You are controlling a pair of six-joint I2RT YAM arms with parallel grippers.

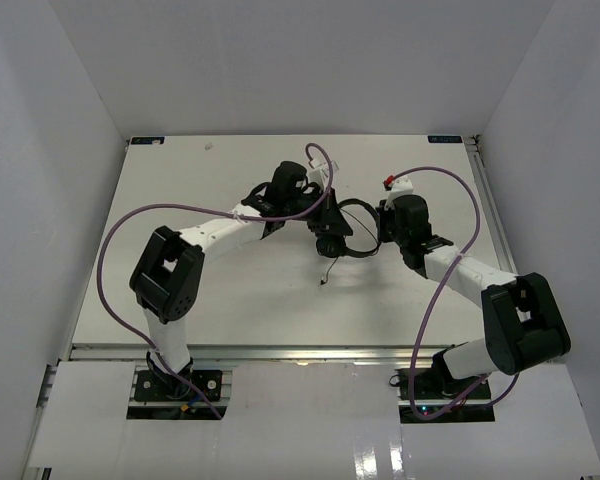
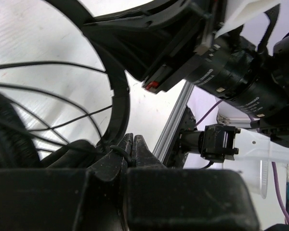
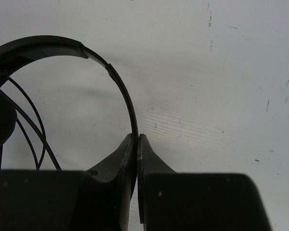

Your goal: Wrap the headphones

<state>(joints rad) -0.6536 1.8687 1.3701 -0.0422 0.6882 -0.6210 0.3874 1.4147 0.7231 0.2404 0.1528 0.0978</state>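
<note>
Black headphones (image 1: 330, 245) band pinched by right claw (image 3: 136, 139); left claw (image 2: 131, 144) hold unclear

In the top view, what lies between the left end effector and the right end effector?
The headphones lie there, bridging the gap from the left end effector to the right end effector. The top external view shows it.

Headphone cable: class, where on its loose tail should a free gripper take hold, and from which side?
Probably the loose tail just below the earcup, coming from the near side: it trails free there, thin and unobstructed, while the right gripper pins the headband steady.
</note>
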